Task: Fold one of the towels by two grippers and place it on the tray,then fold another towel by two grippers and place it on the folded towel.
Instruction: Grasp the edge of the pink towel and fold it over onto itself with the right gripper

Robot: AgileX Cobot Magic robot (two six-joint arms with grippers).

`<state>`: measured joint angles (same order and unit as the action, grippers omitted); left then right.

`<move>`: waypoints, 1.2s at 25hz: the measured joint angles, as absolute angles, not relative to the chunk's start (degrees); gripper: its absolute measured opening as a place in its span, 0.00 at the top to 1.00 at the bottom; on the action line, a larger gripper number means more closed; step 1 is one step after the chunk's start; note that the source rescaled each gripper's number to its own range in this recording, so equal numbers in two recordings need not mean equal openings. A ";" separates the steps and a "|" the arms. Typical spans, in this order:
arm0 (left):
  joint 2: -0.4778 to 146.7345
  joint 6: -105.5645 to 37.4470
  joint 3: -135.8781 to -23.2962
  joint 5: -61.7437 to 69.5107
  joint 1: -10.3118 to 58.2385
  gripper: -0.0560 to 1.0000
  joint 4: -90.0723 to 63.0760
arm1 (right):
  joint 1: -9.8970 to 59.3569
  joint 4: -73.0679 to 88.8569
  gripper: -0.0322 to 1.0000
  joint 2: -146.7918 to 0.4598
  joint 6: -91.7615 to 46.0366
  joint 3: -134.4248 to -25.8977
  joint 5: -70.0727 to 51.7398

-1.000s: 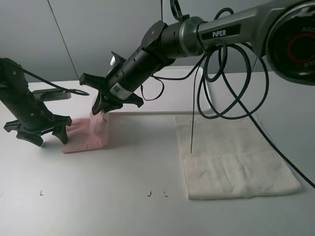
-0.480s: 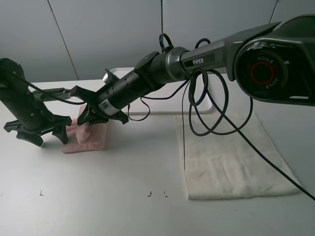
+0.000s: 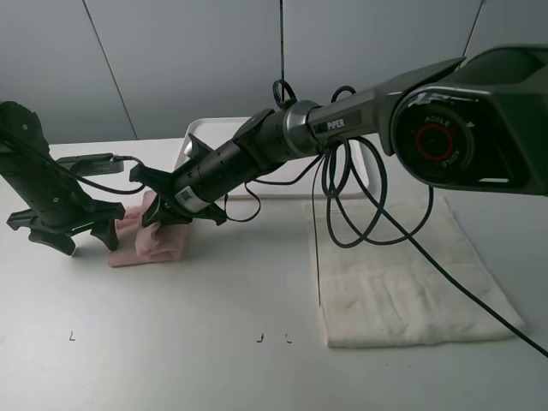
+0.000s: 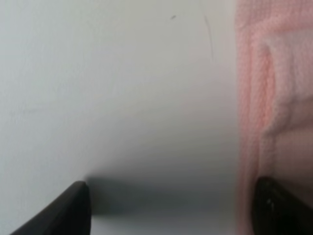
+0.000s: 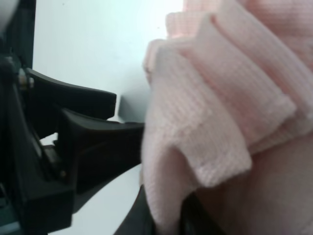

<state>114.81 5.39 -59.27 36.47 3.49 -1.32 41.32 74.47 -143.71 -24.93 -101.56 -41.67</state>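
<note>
Table (image 3: pixel 214 360): pale grey, carrying everything else.
Right arm (image 3: pixel 342 120): black, reaching from the right side across the middle to the left part of the table, with loose cables (image 3: pixel 360 214) hanging from it.
Cream towel (image 3: pixel 402 274): spread flat on the right of the table, in front of the tray.
Tray (image 3: pixel 195 130): white, at the back of the table behind the right arm; partly hidden by the arm.
Left arm (image 3: pixel 34 171): black, angled down at the left edge of the table.
Pink towel (image 3: pixel 163 244): bunched and partly lifted on the left of the table, between the two claws, close to the tray's front-left corner.
Right claw (image 3: pixel 158 214): clamped shut on a raised fold of the pink towel (image 5: pixel 220 98).
Left claw (image 3: pixel 81 242): jaws spread wide just above the table, gripping nothing; one finger (image 4: pixel 274 205) sits at the edge of the pink towel (image 4: pixel 274 98), the other over bare table.
</note>
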 joint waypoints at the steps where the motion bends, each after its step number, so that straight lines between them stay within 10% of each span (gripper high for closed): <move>1: 114.81 5.39 -59.27 36.47 3.49 0.12 -1.32 | 41.32 74.47 0.95 -144.13 -24.93 -101.56 -41.81; 30: 116.75 3.74 -85.13 56.01 3.49 0.12 -1.61 | 41.32 76.16 0.86 -144.50 -25.89 -101.56 -41.28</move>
